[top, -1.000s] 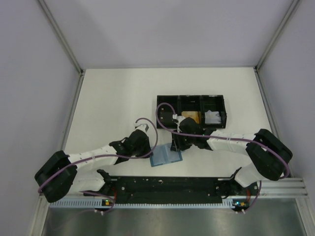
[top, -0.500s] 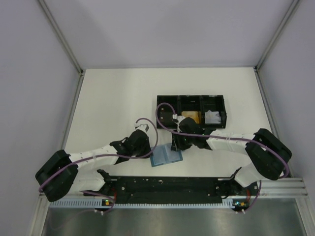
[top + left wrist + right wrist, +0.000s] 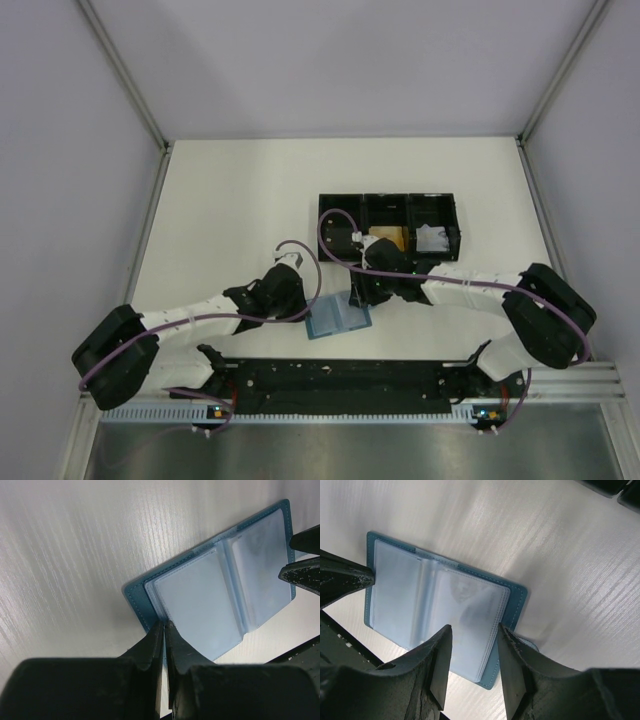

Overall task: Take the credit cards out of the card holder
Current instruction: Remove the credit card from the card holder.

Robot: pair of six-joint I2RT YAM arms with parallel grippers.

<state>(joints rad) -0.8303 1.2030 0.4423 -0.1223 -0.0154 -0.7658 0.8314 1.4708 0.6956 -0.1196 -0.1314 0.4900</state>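
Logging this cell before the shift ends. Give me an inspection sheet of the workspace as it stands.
Surface: white table, matte.
Job's things: card holder lies open, visible sleeves empty; orange-gold card in middle compartment of black tray.
Clutter: white paper wad in the tray's right compartment.
Grippers: left gripper shut on the holder's edge; right gripper open, fingers astride the opposite leaf.
Cables: purple cables, one looped above each wrist.
Surroundings: pale walls, metal frame posts; nothing else seen.
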